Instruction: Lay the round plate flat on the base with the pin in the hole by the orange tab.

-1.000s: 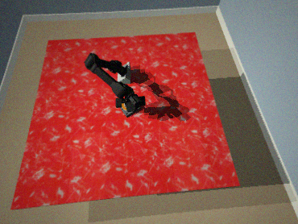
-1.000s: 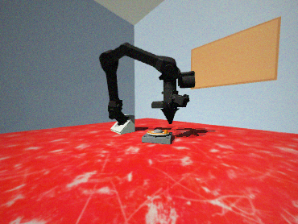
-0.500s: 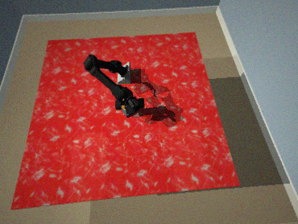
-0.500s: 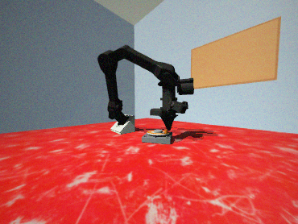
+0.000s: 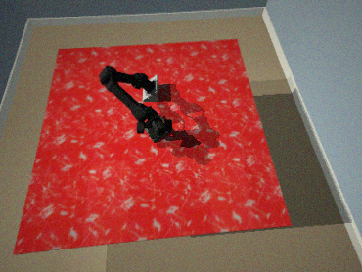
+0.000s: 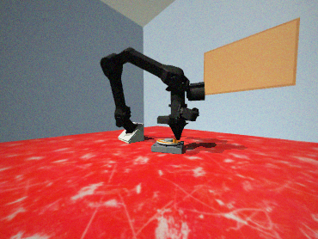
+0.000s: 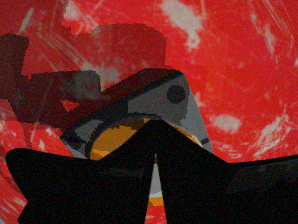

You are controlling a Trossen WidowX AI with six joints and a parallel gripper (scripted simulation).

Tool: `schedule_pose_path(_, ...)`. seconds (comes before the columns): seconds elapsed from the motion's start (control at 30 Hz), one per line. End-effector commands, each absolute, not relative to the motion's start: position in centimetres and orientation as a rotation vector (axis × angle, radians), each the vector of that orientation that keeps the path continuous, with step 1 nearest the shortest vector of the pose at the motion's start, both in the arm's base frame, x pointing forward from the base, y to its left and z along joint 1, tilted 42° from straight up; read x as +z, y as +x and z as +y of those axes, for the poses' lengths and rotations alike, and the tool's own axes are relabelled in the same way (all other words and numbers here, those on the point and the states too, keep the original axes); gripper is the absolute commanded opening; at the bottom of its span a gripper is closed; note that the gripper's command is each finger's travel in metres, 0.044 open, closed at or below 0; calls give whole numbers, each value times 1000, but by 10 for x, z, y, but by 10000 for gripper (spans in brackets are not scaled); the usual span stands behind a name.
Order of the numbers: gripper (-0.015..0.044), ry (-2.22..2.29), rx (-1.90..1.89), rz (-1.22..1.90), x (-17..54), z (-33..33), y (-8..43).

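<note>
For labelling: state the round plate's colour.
Orange-yellow, the plate on its grey base; the wrist view shows it best.

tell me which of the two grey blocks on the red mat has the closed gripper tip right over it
The flat grey base carrying the orange round plate: the shut gripper points down onto it. The other, the wedge-shaped arm mount, stands behind, at the arm's foot.

We see the round orange plate [image 7: 113,137] lying on its grey square base [image 7: 156,99], which rests on the red surface [image 6: 129,193]. A dark round hole marks one corner of the base, and most of the plate is hidden from us.
</note>
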State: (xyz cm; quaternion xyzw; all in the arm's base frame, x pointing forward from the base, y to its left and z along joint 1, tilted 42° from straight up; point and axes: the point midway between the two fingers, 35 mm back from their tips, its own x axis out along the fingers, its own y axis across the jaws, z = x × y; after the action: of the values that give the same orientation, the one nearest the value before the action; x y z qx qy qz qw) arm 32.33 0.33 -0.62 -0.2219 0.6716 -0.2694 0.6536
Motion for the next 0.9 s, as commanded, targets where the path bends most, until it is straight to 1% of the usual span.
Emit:
schedule_pose_path(0.0,0,-514,-618,1537,-5,-4,318)
schedule_pose_path(0.87,0,-515,-619,1538,10,-18,308)
